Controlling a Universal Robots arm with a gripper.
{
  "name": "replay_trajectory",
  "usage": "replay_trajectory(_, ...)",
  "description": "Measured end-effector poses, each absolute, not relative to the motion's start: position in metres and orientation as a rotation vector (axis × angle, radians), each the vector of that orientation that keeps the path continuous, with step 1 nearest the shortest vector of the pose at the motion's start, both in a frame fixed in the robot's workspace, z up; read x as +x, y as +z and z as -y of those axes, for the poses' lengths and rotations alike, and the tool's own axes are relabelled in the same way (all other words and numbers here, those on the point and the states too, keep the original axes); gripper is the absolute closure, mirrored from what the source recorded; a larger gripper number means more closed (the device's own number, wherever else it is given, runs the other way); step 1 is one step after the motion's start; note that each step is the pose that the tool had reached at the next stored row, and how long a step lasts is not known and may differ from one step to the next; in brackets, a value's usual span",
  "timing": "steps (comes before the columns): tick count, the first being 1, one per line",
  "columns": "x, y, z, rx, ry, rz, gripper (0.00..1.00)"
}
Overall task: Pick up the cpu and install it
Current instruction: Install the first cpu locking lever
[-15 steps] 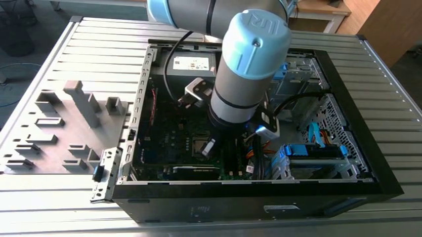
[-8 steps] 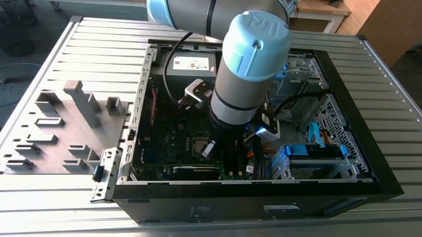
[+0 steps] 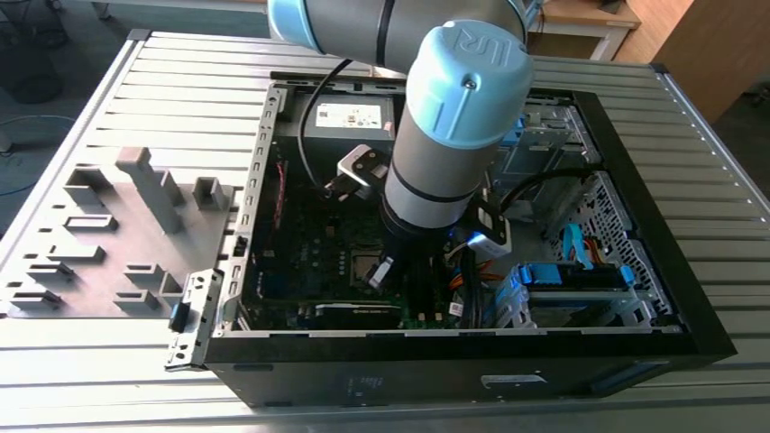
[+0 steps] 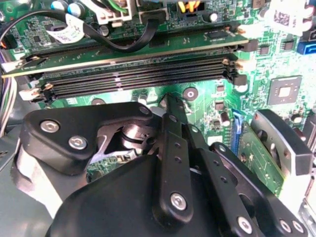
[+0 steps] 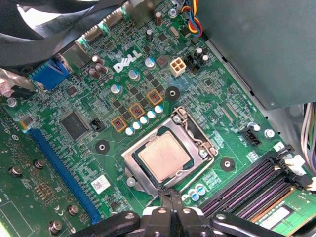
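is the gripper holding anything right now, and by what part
Nothing is held. The cpu lies in its socket on the motherboard, and the gripper, jaws together, sits just beside the socket's edge.

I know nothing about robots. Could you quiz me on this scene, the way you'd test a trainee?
1. True or false: the gripper is holding the cpu.
2. Where is the gripper relative to the computer case? A) inside it B) outside it C) under it
3. Fill in: the cpu sits in its socket on the green ____.
Key: 1 false; 2 A; 3 motherboard.
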State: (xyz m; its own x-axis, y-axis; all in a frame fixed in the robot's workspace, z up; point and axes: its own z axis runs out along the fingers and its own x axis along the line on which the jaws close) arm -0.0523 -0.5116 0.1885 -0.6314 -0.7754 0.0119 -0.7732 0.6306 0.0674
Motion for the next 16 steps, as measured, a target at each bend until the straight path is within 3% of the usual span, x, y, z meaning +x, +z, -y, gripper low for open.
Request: replay_trajectory(16,-0.0529,0.1881,0.5165,1.331,-0.087,2.801,0.89)
